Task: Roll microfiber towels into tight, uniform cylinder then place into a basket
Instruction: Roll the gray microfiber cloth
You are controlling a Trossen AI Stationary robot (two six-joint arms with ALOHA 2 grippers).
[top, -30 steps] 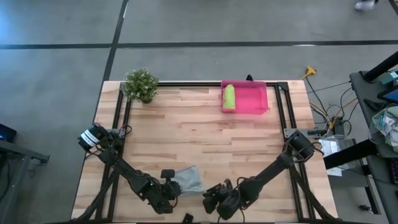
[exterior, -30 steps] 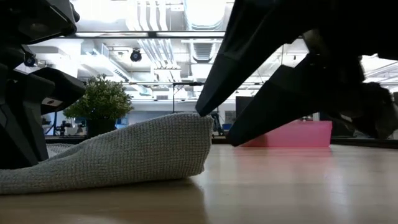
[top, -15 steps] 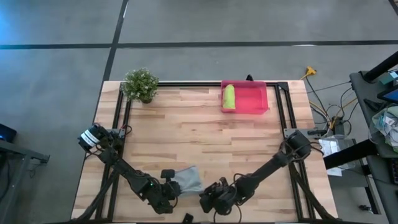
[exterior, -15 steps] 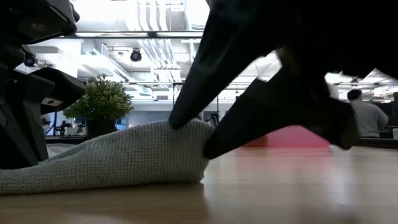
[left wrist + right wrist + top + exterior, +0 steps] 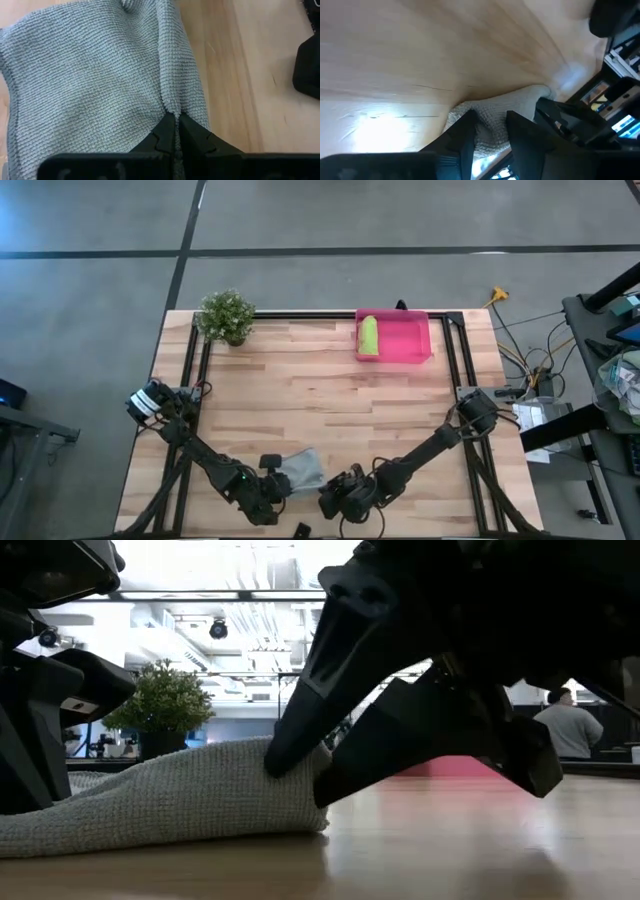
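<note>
Desk (image 5: 330,395): light wood planks with a black frame rail round the edge, grey concrete floor beyond. The low view looks into an open room with ceiling ducts and lights; a person stands far off at the right.

Basket (image 5: 404,340): pink, at the far edge of the desk. Lime green towel (image 5: 368,335) lies rolled inside it along the left wall. Judged: first towel done.

Grey towel (image 5: 300,469): near the front edge, between the two arms, bunched and folded over, not yet a cylinder. Judged: about halfway; rolling and placing of this one remain.

Potted plant (image 5: 226,316): far left corner, well apart from the work.

Left gripper (image 5: 172,131): fingers clenched on a pinched ridge of the grey towel.

Right gripper (image 5: 295,762): at the towel's right-hand end, fingers part open and straddling the cloth edge, one above the fold, one at its side. Not clamped as far as visible.
</note>
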